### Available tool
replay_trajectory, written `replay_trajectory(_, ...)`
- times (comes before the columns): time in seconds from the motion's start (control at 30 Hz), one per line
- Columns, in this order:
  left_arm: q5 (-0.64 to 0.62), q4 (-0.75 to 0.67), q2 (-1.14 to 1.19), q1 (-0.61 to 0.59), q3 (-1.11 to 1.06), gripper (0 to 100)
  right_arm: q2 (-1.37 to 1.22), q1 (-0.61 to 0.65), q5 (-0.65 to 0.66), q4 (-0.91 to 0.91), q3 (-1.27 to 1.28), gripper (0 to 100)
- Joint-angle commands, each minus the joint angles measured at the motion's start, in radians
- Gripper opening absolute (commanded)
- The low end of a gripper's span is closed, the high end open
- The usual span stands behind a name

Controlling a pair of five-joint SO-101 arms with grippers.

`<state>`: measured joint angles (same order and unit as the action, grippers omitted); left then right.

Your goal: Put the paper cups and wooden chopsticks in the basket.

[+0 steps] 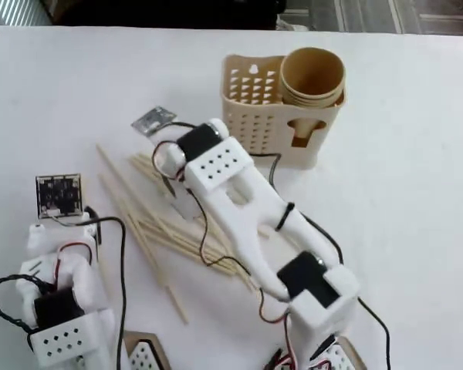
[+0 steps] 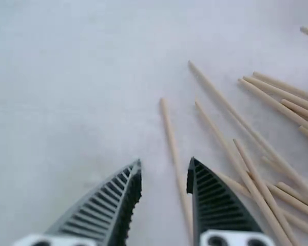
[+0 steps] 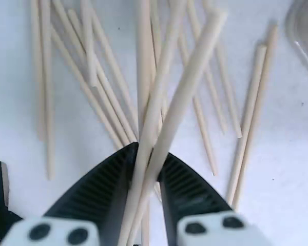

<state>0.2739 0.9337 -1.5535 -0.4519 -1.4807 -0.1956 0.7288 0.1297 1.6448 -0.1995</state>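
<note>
The white bench (image 1: 417, 200) carries a pile of chopsticks, and a basket with paper cups (image 1: 153, 119) farther back.

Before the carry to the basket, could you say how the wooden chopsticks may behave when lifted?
Probably stiff: the chopsticks in the right gripper look straight. Thin and rounded, they may roll. Pinched together at slight angles, they could pivot or slip.

In basket (image 1: 255, 116), right compartment: paper cups (image 1: 312, 77), nested. On table (image 1: 417, 193), front-left of basket, partly under my right arm (image 1: 247, 200): chopsticks (image 1: 170, 231).
</note>
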Motion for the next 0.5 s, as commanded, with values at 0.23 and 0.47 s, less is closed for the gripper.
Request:
replay_trajectory(0.23,0.008,-0.026,-0.01,-0.004,0.006,16,-0.012,0.004,0.012,-0.036,-0.023,1.8)
replay_trajectory(0.47,0.008,-0.026,-0.01,-0.004,0.006,16,-0.289,0.004,0.012,-0.153,-0.029,1.9)
